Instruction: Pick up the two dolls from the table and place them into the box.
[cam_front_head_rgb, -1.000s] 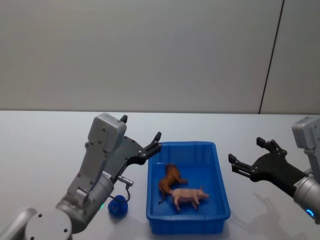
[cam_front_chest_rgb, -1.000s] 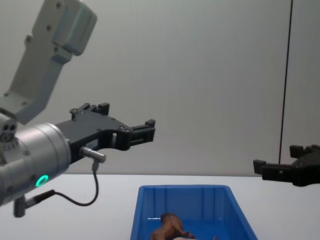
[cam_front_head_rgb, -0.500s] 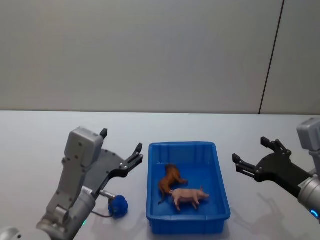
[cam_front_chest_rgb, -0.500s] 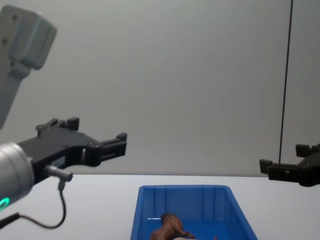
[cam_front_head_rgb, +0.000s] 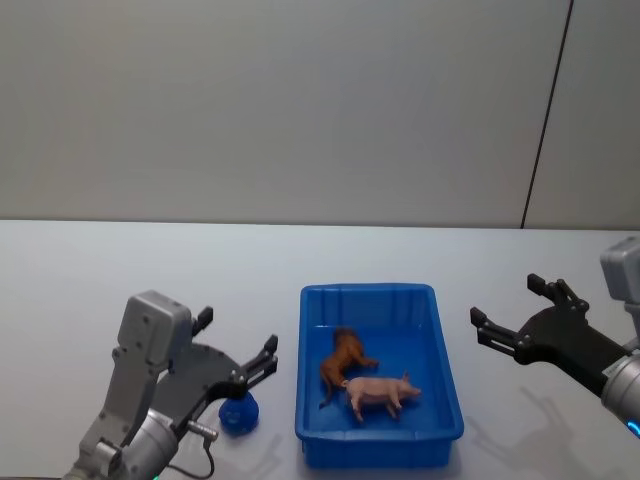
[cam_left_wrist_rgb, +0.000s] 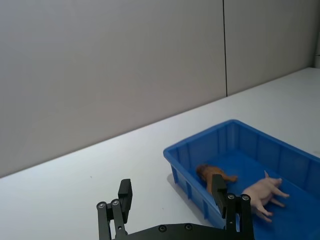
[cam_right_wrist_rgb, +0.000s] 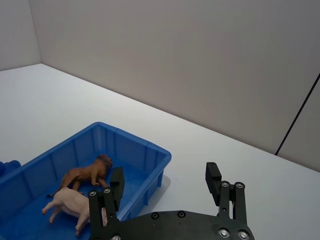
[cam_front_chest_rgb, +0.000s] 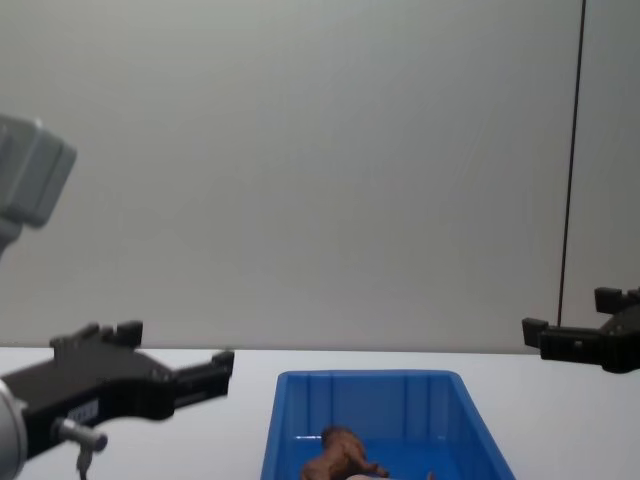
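Lowered and drawn back, the left gripper (cam_front_head_rgb: 236, 352) hovers with fingers wide beside the box (cam_front_head_rgb: 441, 335), where both dolls, brown (cam_front_head_rgb: 341, 361) and pink (cam_front_head_rgb: 380, 391), lie; the right gripper (cam_front_head_rgb: 511, 319) spreads wide too, and swinging carelessly might knock the box across the bench (cam_front_head_rgb: 90, 270).

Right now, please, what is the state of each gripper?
Left gripper: open, holding nothing, beside the box on its left.
Right gripper: open, holding nothing, to the right of the box.
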